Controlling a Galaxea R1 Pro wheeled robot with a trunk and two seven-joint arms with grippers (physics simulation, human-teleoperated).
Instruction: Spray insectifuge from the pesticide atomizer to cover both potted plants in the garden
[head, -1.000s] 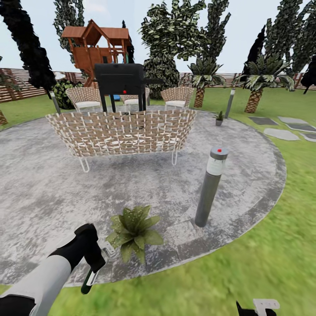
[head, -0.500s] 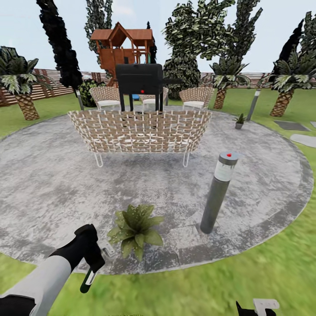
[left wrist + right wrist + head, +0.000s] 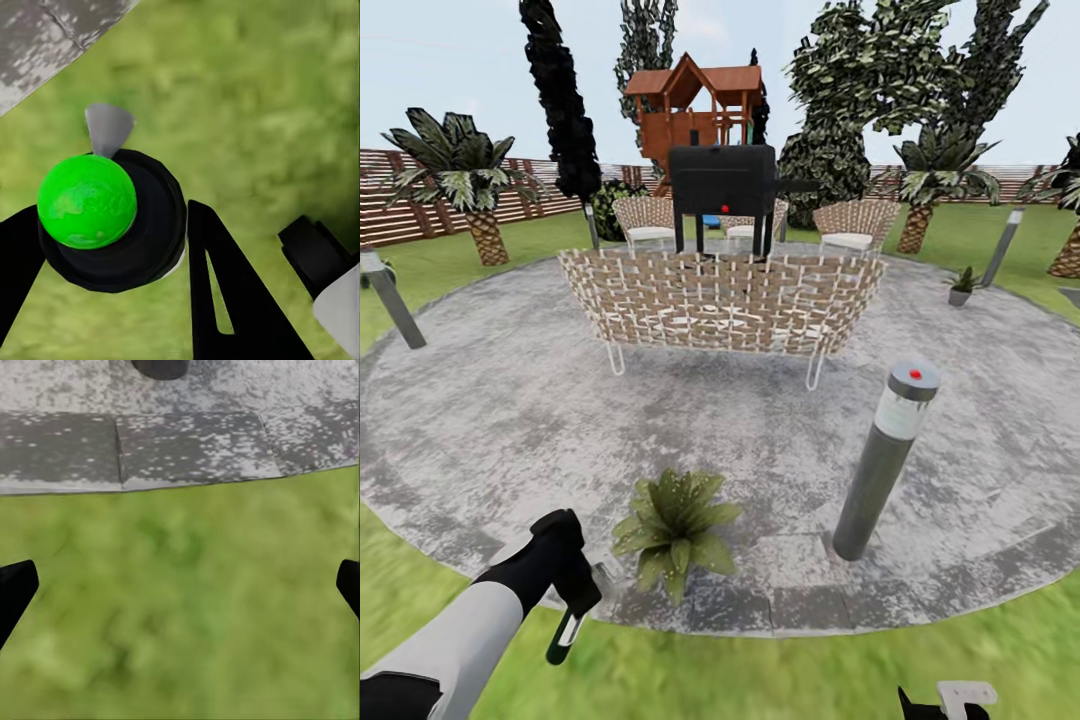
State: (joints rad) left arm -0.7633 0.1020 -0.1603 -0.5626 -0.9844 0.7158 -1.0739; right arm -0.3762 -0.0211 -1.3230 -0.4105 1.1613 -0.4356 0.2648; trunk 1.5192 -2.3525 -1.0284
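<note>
Just beyond my left pincer (image 3: 572, 612), on the rim of the round grey patio (image 3: 480, 420), sits one potted plant (image 3: 675, 527), a low rosette of broad green leaves. My left pincer is clamped on the pesticide atomizer (image 3: 564, 640), which sits dark and round between my fingers; through the left wrist camera I see its bright green end (image 3: 87, 200) from above, with a pale trigger tip beside it. No label or writing can be read on it from here. Farther off, to the right beyond the wicker sofa (image 3: 722, 300), a second potted plant (image 3: 962, 285) stands small near a grey lamp; it is too tiny to tell much.

My right pincer (image 3: 180, 589) is spread wide over the grass, its two dark fingertips (image 3: 15, 589) at either edge of the view, nothing between them.

The ground under me is green lawn (image 3: 810, 670) meeting mottled grey paving. A grey bollard lamp (image 3: 885, 460) rises right of the near plant. Behind the sofa stand a black grill (image 3: 722, 185), wicker chairs, a wooden playhouse (image 3: 695, 110), palms and a brown slatted fence (image 3: 420, 205).
</note>
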